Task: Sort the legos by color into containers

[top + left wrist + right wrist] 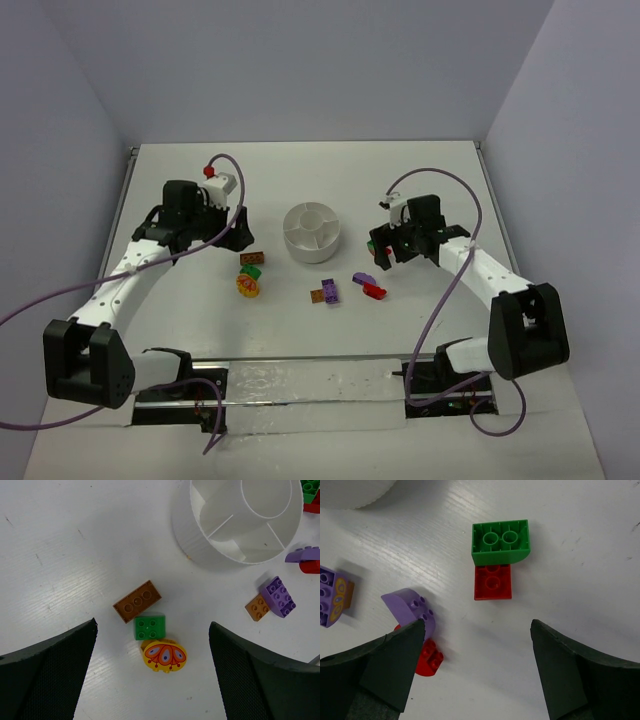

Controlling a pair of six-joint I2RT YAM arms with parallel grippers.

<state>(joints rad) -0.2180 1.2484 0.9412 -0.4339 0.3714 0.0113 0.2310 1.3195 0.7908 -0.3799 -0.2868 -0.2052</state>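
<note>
Two colours touching: pinch only one

Right hand (477, 622) gapes empty over the green brick (500, 542) and red brick (492, 582), touching at upper centre of its wrist view; take one without dragging its neighbour; left hand (152, 624) likewise released; the dish (305, 252) sits mid-frame on the table (440, 180).

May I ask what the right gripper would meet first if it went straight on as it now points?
Probably the red brick, lying ahead of the open right gripper, with the green brick touching its far edge. Depth is unclear, so it may touch bare table first.
</note>
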